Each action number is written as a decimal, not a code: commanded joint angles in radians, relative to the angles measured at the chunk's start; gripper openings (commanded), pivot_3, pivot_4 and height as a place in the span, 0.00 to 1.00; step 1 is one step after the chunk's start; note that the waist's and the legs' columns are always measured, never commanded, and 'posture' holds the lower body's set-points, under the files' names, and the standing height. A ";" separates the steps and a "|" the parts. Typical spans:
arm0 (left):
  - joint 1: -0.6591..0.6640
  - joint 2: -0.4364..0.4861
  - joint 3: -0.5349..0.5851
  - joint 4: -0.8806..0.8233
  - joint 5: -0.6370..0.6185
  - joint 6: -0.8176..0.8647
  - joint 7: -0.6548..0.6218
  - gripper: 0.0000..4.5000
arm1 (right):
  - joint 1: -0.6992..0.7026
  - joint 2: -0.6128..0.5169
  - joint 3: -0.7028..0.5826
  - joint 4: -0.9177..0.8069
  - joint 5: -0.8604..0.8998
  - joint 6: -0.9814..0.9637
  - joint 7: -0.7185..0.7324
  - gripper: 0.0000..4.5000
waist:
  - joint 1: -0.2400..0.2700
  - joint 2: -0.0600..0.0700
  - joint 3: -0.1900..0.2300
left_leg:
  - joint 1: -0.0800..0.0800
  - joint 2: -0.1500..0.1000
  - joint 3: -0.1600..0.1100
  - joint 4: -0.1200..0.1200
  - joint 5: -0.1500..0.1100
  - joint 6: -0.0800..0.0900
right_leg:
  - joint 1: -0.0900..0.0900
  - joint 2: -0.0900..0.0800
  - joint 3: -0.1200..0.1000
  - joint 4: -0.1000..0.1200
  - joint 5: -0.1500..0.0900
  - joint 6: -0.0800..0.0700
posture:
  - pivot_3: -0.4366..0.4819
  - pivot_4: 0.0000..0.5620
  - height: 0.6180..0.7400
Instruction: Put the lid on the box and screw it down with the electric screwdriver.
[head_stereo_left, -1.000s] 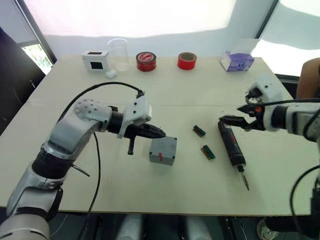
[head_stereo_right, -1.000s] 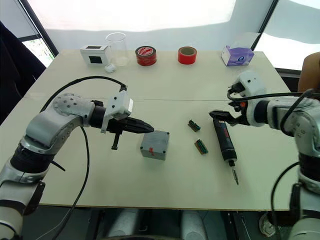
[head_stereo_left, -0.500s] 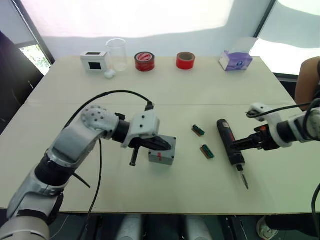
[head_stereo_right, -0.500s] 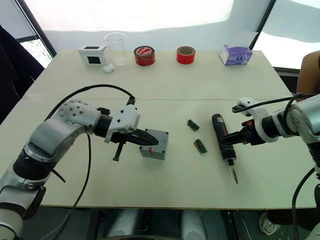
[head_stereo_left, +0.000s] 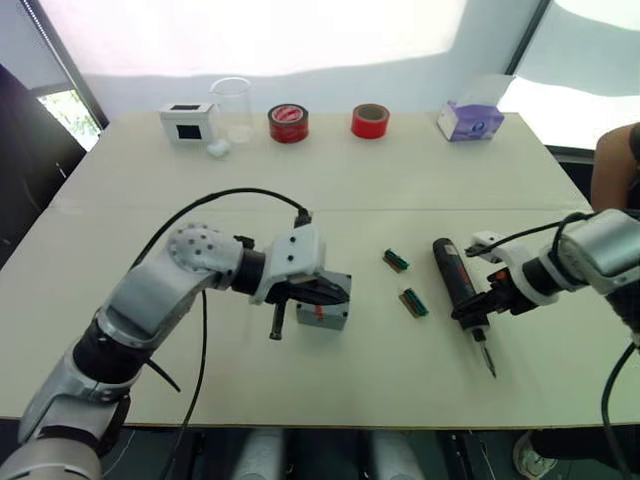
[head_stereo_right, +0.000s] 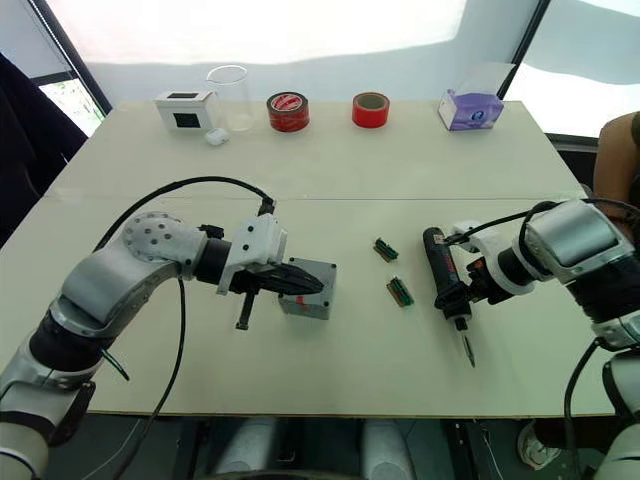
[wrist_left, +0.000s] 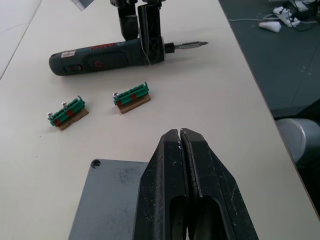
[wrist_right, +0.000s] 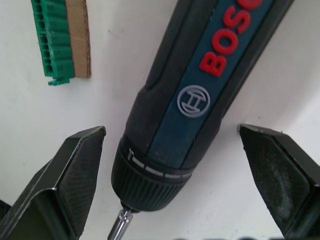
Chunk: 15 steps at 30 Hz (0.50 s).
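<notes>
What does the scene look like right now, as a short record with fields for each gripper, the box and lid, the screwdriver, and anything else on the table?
left gripper: shut, over the lid
lid: lying on the box
right gripper: open, fingers either side of the electric screwdriver, near its bit end
electric screwdriver: lying flat on the table
near the screwdriver: two green screw holders
far edge: white box, clear beaker, two red tape rolls, tissue box

A lab or workshop is suggested. A plain pale counter (head_stereo_left: 330, 180) is set before bright windows; along its far edge at the top of the frame are lined two tape rolls (head_stereo_left: 288, 123), a clear beaker (head_stereo_left: 232, 108), a tissue box (head_stereo_left: 469, 122) and a small white instrument box (head_stereo_left: 186, 121).
</notes>
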 joint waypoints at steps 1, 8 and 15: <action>0.013 0.010 0.036 -0.048 -0.018 0.014 0.023 0.00 | 0.013 0.014 0.041 -0.007 -0.036 -0.013 -0.001 0.98 | 0.000 0.000 0.000 | 0.000 0.000 0.000 0.000 0.000 0.000 | 0.000 0.000 0.000 0.000 0.000 0.000 | 0.48 0.27 1.00; 0.020 0.013 0.033 -0.042 -0.007 0.011 0.047 0.00 | 0.043 0.063 0.035 0.031 -0.101 -0.042 -0.033 0.66 | -0.001 -0.006 -0.003 | 0.002 0.000 -0.001 0.002 0.000 0.000 | 0.003 0.000 -0.001 0.000 0.000 0.000 | 0.48 0.27 1.00; 0.009 0.015 0.037 -0.003 -0.001 -0.008 0.041 0.00 | 0.079 0.071 -0.034 0.019 -0.117 -0.017 -0.050 0.39 | -0.001 -0.008 -0.005 | 0.002 0.000 -0.001 0.002 0.000 0.000 | 0.004 0.000 -0.001 0.000 0.000 0.000 | 0.48 0.27 1.00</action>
